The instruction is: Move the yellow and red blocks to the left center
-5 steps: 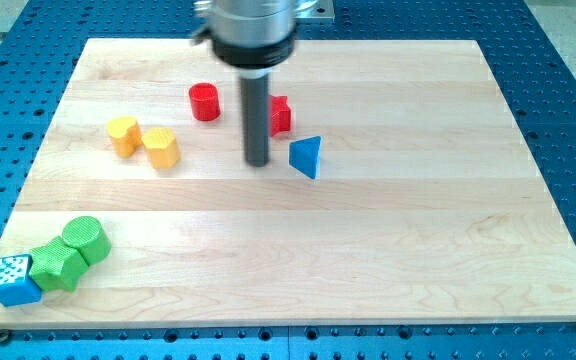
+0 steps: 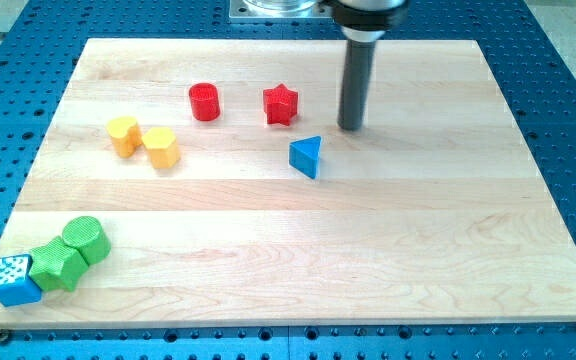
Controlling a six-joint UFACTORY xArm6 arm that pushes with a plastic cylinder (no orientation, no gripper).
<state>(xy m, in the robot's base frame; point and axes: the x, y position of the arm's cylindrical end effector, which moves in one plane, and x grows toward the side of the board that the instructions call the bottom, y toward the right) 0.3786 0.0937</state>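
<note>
We see a pale wooden counter filling most of the frame, resting on a blue perforated metal base under even light.

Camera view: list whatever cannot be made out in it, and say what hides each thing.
- The arm above my tip: cut off by the view's top edge; only the rod and part of its dark mount show.
- The blue-and-white patterned block: its pattern is too small to read.
- The two green blocks: they press together at the view's bottom left, so their exact shapes are unclear.
- Far sides of the red star and blue triangle: hidden by the blocks themselves.
</note>
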